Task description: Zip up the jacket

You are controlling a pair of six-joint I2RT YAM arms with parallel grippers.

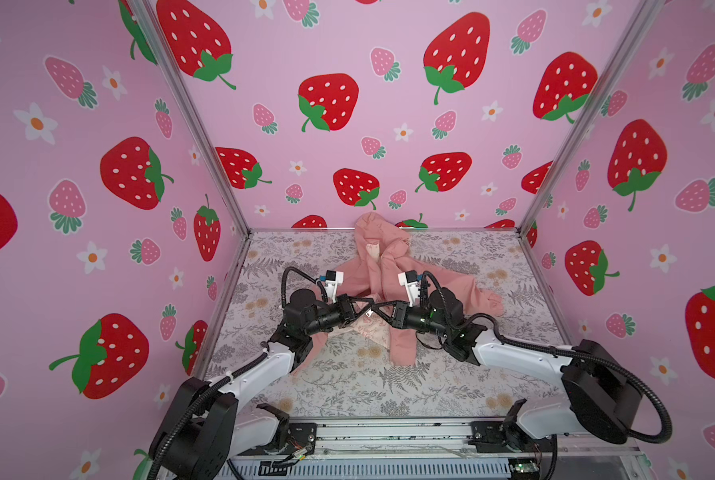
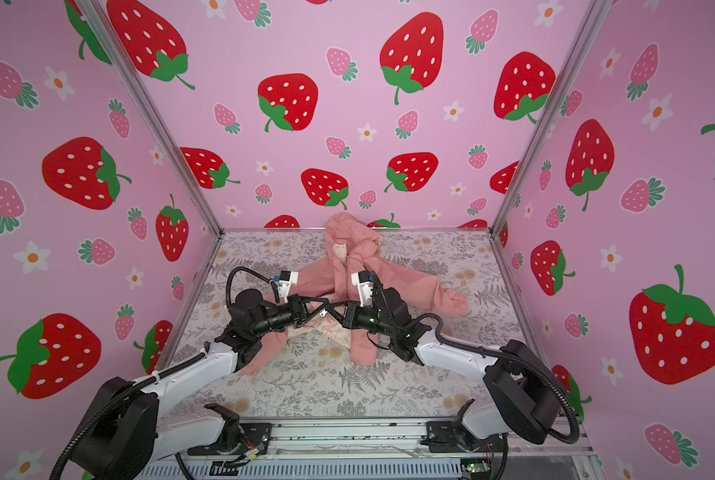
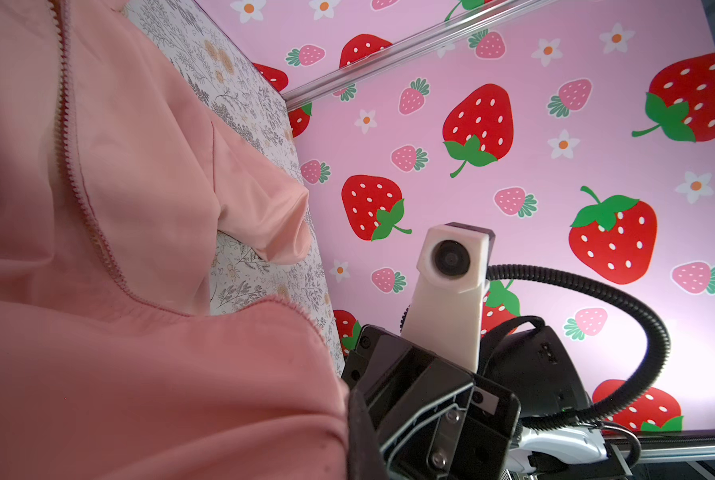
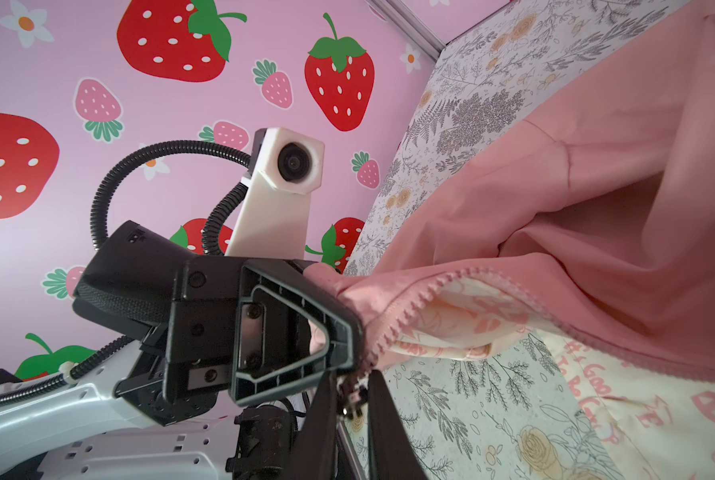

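The small salmon-pink hooded fabric jacket (image 1: 393, 266) lies across the middle and back of the floral-patterned desk (image 1: 347, 386). In both top views its hood (image 2: 349, 232) touches the pink strawberry-printed back wall (image 1: 389, 124), and one long sleeve (image 1: 482, 299) spreads out to the right. We see the front open at the lower end, where the cream lining printed with pink graphics (image 4: 451, 320) shows between the two rows of pink zipper teeth (image 4: 410, 309). The left end effector (image 4: 356, 332) is clenched on the jacket's front edge just beside the bottom of the zipper. The right end effector (image 4: 351, 399) meets it tip to tip over the hem and grasps the small metal zipper slider (image 4: 349, 401) between its two black fingers (image 4: 385, 419).
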